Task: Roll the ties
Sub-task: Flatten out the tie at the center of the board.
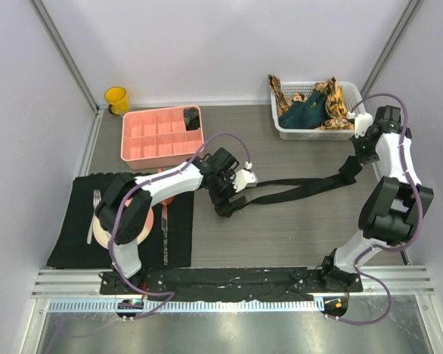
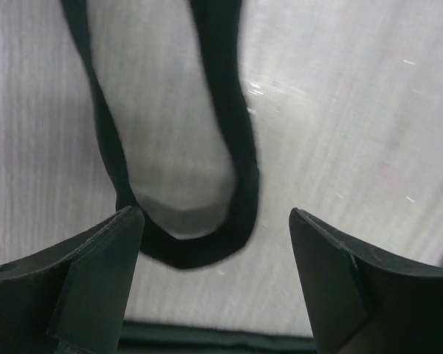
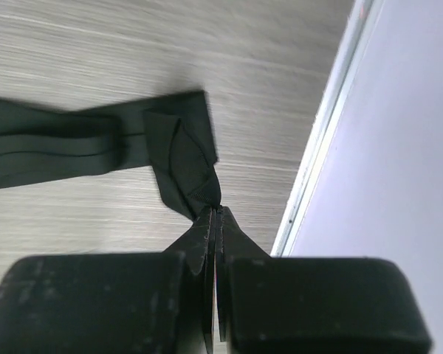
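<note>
right wrist | right tool [image 3: 215, 215] pinching black tie [image 3: 59, 147] end | left tool [image 2: 215, 221] wide

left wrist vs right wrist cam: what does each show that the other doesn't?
Left wrist only: the folded bend of the black tie lying on the surface between the fingers of the open left gripper, not clamped. Right wrist only: the right gripper shut on a pinched corner at the tie's end, with the white wall close on the right. Both: the same black tie on the grey table.
</note>
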### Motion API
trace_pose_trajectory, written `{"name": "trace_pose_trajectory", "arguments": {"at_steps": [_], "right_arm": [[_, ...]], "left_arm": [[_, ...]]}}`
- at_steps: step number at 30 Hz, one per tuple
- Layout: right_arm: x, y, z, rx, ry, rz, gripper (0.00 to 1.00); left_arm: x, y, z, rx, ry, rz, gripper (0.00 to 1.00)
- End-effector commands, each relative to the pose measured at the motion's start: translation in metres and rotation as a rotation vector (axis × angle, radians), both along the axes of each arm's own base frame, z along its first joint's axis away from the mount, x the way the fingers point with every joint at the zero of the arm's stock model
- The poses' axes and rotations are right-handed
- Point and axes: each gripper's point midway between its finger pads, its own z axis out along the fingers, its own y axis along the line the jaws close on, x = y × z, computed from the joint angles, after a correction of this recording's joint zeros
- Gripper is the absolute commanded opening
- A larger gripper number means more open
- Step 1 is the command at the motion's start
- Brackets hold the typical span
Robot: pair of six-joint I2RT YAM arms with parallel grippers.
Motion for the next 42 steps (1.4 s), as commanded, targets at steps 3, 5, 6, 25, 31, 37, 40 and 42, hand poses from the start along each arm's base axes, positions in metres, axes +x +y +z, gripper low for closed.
{"name": "trace_pose_trajectory", "arguments": {"at_steps": [3,5,6,25,31,37,40,42], "right_arm": [[0.017,-0.066,0.001,-0.125,-0.002,-0.121,0.01],[0.017,-0.070,-0.010,-0.120,0.056,-0.125,0.16],[0.027,-0.065,0.003,-0.089,0.024,-0.097,0.22],[-0.034,0.154,-0.050,0.224,0.259,0.506,0.52],[-0.031,0.172,-0.081,0.204,0.272,0.449,0.51],[-0.027,0.170,-0.110,0.166,0.301,0.402,0.51],[-0.026,0.162,-0.124,0.125,0.309,0.370,0.50],[-0.027,0.157,-0.127,0.102,0.310,0.354,0.44]], "left_arm": [[0.035,-0.018,0.008,-0.021,-0.085,0.037,0.81],[0.035,-0.016,0.005,-0.004,-0.072,0.036,0.79],[0.035,-0.015,0.004,0.003,-0.071,0.034,0.79],[0.017,0.019,-0.006,0.028,0.069,0.077,0.65],[0.017,0.020,-0.007,0.030,0.072,0.082,0.64],[0.017,0.023,-0.014,0.052,0.078,0.090,0.62],[0.016,0.028,-0.018,0.073,0.083,0.088,0.59],[0.014,0.031,-0.020,0.085,0.088,0.087,0.55]]}}
